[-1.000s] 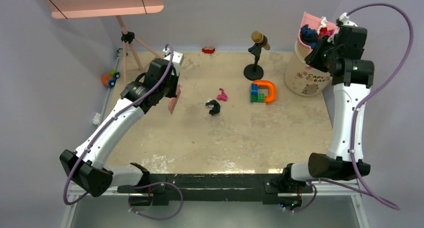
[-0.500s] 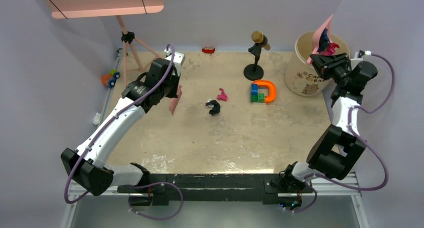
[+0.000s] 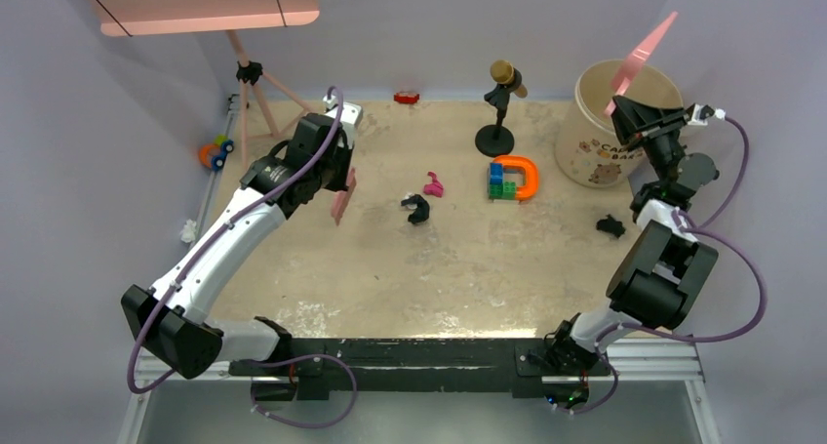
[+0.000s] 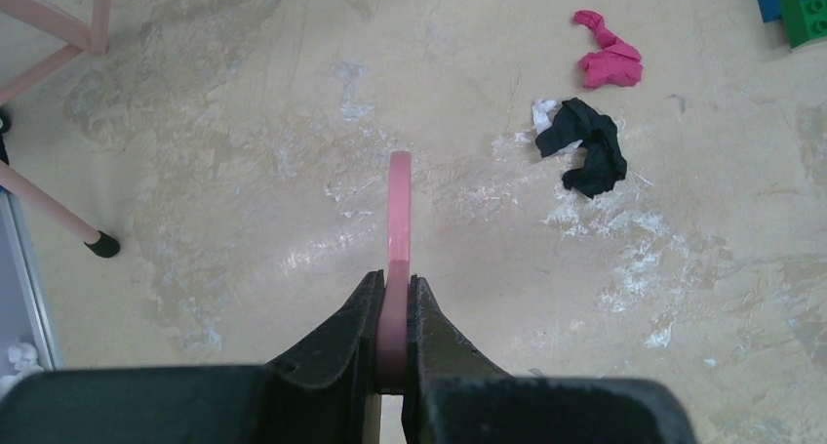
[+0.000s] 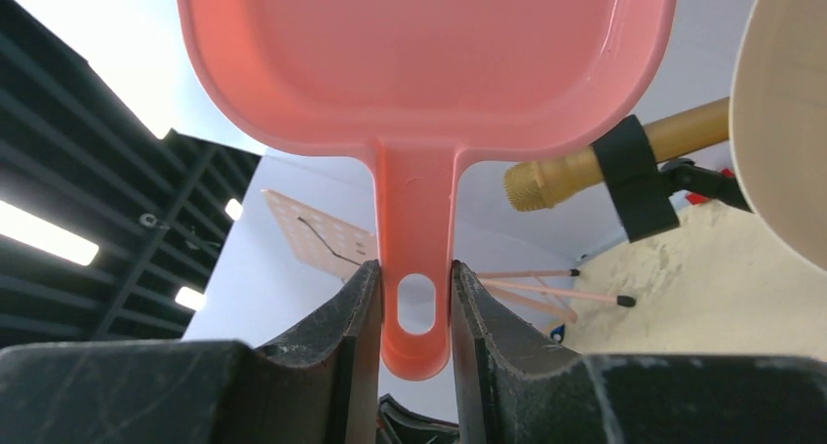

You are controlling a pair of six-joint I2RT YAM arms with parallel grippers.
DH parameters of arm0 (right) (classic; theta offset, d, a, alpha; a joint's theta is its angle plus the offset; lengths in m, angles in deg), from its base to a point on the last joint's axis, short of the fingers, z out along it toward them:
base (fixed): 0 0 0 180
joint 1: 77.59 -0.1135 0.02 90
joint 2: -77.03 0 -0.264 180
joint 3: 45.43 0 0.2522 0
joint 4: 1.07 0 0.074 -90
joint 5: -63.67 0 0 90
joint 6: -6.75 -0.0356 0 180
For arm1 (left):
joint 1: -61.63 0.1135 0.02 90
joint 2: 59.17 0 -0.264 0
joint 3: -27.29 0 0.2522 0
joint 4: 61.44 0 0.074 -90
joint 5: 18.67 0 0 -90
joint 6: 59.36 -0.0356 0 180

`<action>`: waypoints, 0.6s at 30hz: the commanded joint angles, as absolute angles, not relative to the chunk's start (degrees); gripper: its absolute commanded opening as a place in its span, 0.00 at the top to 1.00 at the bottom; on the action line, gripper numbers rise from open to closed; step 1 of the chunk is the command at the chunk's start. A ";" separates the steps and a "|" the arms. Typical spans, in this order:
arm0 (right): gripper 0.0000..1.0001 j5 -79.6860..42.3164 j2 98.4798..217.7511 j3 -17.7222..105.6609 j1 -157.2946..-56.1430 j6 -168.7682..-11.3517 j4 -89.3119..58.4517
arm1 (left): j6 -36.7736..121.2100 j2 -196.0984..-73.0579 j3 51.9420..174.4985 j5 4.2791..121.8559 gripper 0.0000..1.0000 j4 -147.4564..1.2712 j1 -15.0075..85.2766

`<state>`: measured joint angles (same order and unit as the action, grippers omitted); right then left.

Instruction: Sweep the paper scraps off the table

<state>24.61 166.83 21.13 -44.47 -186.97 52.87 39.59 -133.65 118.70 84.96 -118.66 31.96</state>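
Stained table, scraps; left gripper tight on edge-on brush, right gripper on cropped dustpan.

Pink plastic dustpan fills top of frame, its holed handle clamped btwn black fingers of R gripper at btm ctr. Gold-headed toy mic w/ black clip mid-right. Cream tub wall at right edge, beige table lower right.
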 commanded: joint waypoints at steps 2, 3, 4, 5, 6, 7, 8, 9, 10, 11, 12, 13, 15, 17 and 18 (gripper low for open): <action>1.00 23.42 168.28 18.54 -44.19 -194.30 64.67 | 39.43 -133.62 119.60 84.13 1.00 -117.32 32.19; 1.00 23.28 168.61 17.82 -44.19 -194.55 65.01 | 39.43 -133.62 119.56 84.01 1.00 -117.37 32.19; 1.00 23.18 168.96 17.14 -44.19 -194.60 65.05 | 39.43 -133.68 119.61 83.87 1.00 -117.34 32.19; 1.00 23.04 169.14 16.66 -44.19 -194.48 64.97 | 39.47 -133.71 119.62 83.70 1.00 -117.38 32.22; 1.00 22.99 169.22 16.28 -44.19 -194.25 64.44 | 39.51 -133.78 119.65 83.58 1.00 -117.38 32.19; 1.00 23.03 169.13 16.29 -44.19 -194.00 64.15 | 39.51 -133.81 119.61 83.44 1.00 -117.34 32.24; 1.00 23.48 168.93 16.70 -44.18 -193.43 63.66 | 39.52 -133.79 119.67 83.31 1.00 -117.37 32.22; 1.00 24.25 168.40 17.39 -44.19 -192.25 62.43 | 39.52 -133.81 119.71 83.24 1.00 -117.32 32.21; 1.00 25.08 167.52 18.18 -44.19 -190.45 59.94 | 39.52 -133.79 119.71 83.16 1.00 -117.36 32.19; 1.00 25.92 166.29 19.19 -44.19 -187.78 56.93 | 39.52 -133.82 119.76 82.99 1.00 -117.38 32.23; 1.00 26.56 164.82 20.41 -44.19 -184.24 52.37 | 39.52 -133.80 119.80 82.87 1.00 -117.44 32.20; 1.00 27.08 163.06 22.00 -44.19 -179.93 46.62 | 39.52 -133.76 119.88 82.73 1.00 -117.50 32.20; 1.00 27.96 158.86 26.04 -44.40 -167.45 30.06 | 39.60 -133.56 119.89 82.20 1.00 -117.55 32.19; 1.00 26.04 154.35 30.58 -44.66 -152.73 11.11 | 39.76 -133.25 119.74 80.37 1.00 -117.24 32.19; 1.00 24.29 152.36 32.75 -44.94 -146.41 -0.17 | 39.90 -133.12 119.53 78.95 1.00 -116.81 32.20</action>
